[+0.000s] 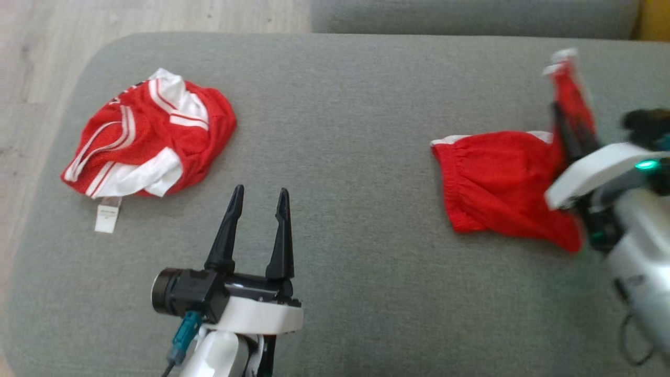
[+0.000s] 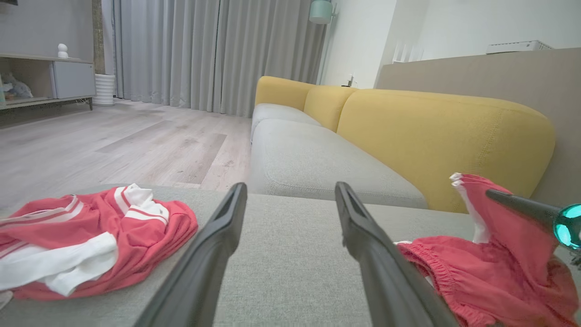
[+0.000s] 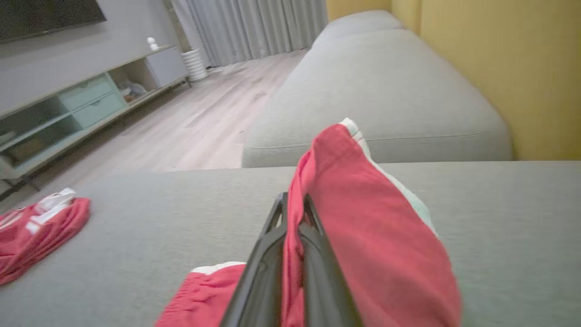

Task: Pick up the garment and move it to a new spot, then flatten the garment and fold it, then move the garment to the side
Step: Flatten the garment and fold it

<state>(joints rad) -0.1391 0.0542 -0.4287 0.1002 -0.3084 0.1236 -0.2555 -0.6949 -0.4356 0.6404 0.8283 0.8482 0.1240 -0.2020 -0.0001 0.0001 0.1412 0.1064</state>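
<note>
Grey cushion: our right gripper clamps the shorts near its right edge; our left gripper has jaws apart.

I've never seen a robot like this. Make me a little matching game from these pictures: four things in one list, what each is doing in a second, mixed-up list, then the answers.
Things:
1. red shorts
2. red-and-white shirt
3. left jaws
4. right jaws

States:
A. shut on red cloth
B. crumpled in a heap on the robot's left
C. open, holding nothing
D. one corner lifted, the rest lying on the grey cushion

Pairs: 1-D, 2-B, 3-C, 4-A
</note>
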